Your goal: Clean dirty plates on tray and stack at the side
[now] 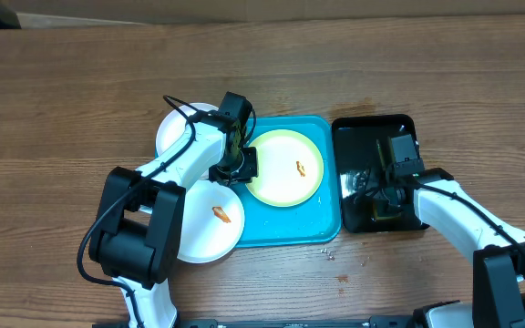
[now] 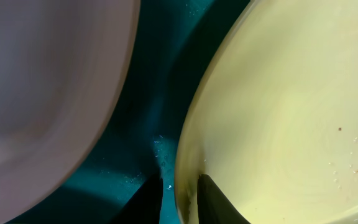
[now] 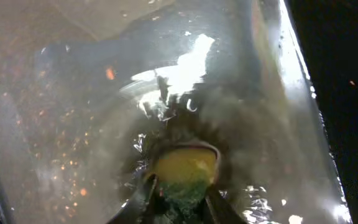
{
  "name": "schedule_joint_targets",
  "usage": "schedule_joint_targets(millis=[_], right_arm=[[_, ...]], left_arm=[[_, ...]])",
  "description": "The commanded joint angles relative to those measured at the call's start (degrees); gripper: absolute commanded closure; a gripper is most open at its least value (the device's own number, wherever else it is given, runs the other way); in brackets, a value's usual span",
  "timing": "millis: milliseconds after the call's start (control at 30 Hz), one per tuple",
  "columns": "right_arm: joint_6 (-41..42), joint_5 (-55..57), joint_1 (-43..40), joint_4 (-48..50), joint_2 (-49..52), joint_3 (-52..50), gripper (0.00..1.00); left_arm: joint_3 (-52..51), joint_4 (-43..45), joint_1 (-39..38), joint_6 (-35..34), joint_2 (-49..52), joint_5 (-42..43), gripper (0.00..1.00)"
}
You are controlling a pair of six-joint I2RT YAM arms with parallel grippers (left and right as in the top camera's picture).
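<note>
A green-rimmed plate (image 1: 281, 173), marked with a small orange smear, lay on the right half of the turquoise tray (image 1: 290, 228). A smeared white plate (image 1: 203, 232) overlapped the tray's front-left corner, resting partly on the worktop (image 1: 80, 82). A second white plate (image 1: 173, 132) sat at the tray's rear-left corner.

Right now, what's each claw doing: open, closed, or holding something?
Left claw: partly open over the green-rimmed plate, at its edge.
Right claw: partly open at the sponge in the black tray.
</note>
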Motion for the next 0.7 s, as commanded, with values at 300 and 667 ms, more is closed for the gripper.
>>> schedule_joint_targets(millis=[300,667], right_arm=[[-0.3,-4.7,-4.2,-14.8,0.1,8.6,0.00],[0.1,-11.0,-4.1,-17.1,0.1,0.0,0.05]], left_arm=[[-0.2,-0.7,-0.4,-0.2,0.6,-0.7,0.77],[-0.2,-0.8,-0.4,-0.2,0.6,-0.7,0.75]])
